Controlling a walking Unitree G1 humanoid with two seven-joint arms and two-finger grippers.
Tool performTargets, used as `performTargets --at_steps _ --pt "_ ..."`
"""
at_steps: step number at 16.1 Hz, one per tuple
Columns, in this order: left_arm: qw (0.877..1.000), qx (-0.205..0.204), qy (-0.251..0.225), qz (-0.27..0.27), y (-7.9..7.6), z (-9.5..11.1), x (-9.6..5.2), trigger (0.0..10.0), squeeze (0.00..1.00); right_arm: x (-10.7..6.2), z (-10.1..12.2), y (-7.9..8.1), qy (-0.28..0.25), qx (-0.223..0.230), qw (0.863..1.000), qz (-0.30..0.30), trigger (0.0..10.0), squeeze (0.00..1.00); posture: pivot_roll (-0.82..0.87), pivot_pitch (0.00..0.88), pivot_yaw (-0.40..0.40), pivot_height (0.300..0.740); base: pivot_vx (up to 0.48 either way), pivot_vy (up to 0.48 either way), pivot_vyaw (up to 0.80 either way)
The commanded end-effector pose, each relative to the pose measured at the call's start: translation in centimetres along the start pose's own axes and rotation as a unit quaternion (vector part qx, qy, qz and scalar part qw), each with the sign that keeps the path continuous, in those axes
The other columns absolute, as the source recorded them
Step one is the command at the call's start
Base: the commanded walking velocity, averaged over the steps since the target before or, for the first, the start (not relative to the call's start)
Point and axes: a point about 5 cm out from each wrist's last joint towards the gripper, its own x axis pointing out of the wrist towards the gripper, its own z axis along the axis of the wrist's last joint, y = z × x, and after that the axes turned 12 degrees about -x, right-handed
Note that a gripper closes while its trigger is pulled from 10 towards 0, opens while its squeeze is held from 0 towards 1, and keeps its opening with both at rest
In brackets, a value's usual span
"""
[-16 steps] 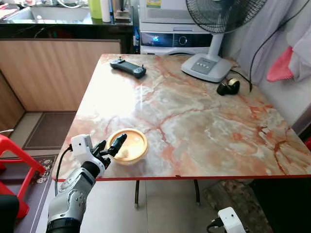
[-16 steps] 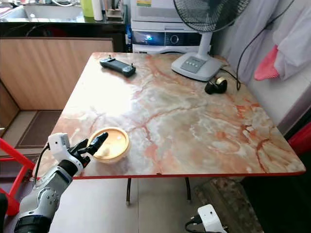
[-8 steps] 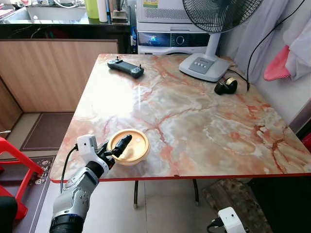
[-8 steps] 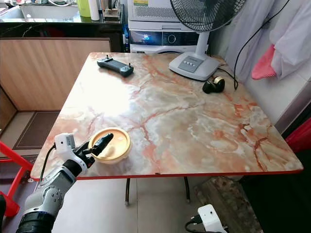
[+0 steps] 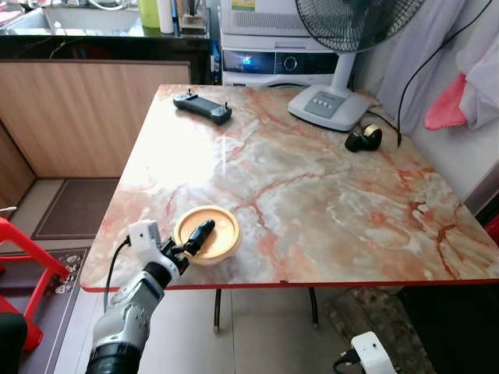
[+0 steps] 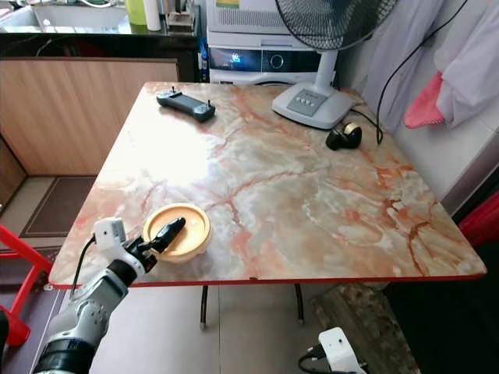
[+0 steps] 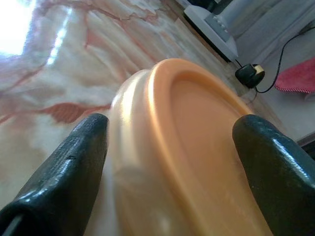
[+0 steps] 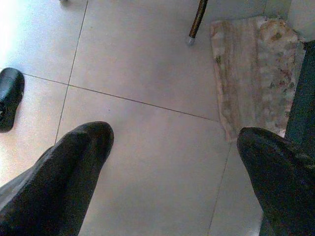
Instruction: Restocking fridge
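A round orange lidded container (image 5: pixel 214 231) sits on the marble table (image 5: pixel 312 195) near its front left edge. My left gripper (image 5: pixel 193 240) reaches up from below that edge and is open. One black finger lies over the container's lid. In the left wrist view the container (image 7: pixel 187 147) fills the gap between the two fingers (image 7: pixel 64 172), which stand on either side of it with a little space showing. My right gripper (image 8: pixel 174 162) hangs idle over the tiled floor, open and holding nothing.
A fan base (image 5: pixel 329 105), a black controller (image 5: pixel 203 107) and a small black object (image 5: pixel 364 139) stand at the table's far side. A red chair (image 5: pixel 19 265) is at the left. A floor mat (image 8: pixel 246 73) and a table leg (image 8: pixel 197 22) lie below.
My left gripper has moved right and slightly down, so its fingers now straddle the orange container. The head camera has shifted slightly.
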Motion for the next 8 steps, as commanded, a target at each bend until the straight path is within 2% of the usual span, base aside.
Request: performTargets --at_steps 1,2,8 --pt "1.000 0.005 -0.001 -0.003 -0.18 -0.03 0.41 2.1 0.00 -0.07 -0.05 -0.35 0.000 -0.002 1.000 -0.004 10.0 0.00 0.06 0.000 -0.094 0.740 0.000 0.000 0.00" --pt "1.000 0.007 -0.004 0.002 -0.09 0.00 0.51 0.0 0.00 -0.07 -0.03 -0.34 0.000 -0.001 1.000 -0.004 10.0 0.00 0.05 0.000 -0.094 0.740 0.000 0.000 0.00" --pt "1.000 0.006 -0.010 -0.003 -0.21 0.05 1.05 0.0 0.00 -0.03 0.17 -0.35 0.000 -0.003 1.000 -0.003 10.0 0.00 0.05 0.000 -0.096 0.740 0.000 0.000 0.00"
